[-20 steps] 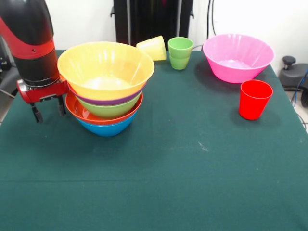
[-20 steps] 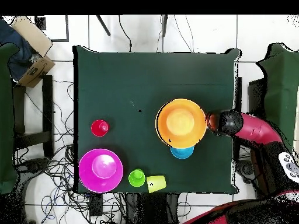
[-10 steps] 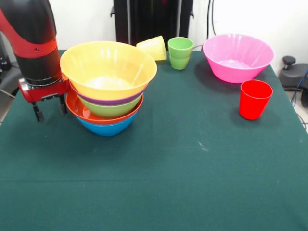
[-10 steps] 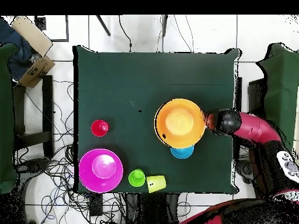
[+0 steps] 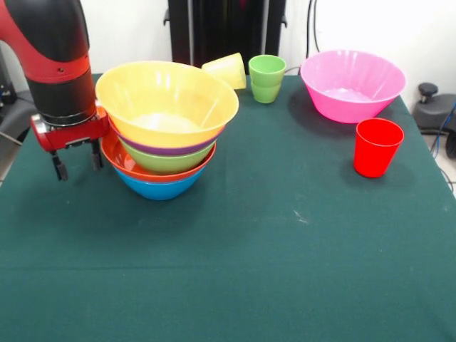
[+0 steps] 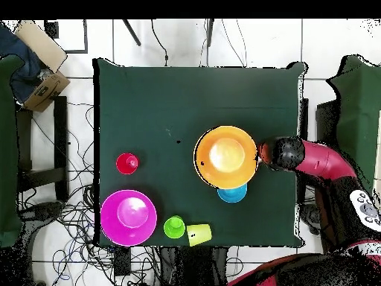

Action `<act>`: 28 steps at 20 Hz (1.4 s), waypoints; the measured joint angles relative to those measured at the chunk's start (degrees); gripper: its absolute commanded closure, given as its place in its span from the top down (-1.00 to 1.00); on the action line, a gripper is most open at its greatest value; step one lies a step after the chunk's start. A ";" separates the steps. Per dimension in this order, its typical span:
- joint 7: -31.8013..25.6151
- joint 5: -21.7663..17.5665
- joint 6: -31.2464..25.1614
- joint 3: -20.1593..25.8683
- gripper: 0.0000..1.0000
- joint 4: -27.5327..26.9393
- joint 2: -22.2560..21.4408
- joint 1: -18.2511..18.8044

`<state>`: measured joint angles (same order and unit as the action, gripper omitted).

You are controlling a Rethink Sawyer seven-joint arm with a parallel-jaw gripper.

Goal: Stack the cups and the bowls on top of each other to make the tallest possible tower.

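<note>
Tower (image 5: 165, 135) shifted sideways, gripper (image 5: 75, 165) beside it.

front cam low, overhead top-down, shared table (image 5: 285, 235)

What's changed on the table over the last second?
The gripper pushed sideways against the tower, sliding its top yellow-orange bowl rightward in the front view. Nothing was grasped. The pink bowl, red cup, green cup and tipped yellow cup stayed put.

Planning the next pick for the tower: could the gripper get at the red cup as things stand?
Probably yes. The red cup stands upright and alone on open cloth, clear of the pink bowl; the gripper must cross from beside the tower.
</note>
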<state>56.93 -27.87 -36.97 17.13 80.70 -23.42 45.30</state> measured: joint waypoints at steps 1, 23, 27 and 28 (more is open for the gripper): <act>0.00 0.04 -0.01 -0.01 1.00 0.02 0.01 0.01; -0.22 1.07 -18.77 3.70 1.00 -1.43 -7.58 14.22; -0.22 1.01 -24.15 3.70 1.00 -2.54 -10.15 13.46; -0.22 1.01 -26.11 3.71 1.00 -2.78 -11.60 12.51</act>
<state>56.71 -26.86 -63.09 20.84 77.93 -35.02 57.81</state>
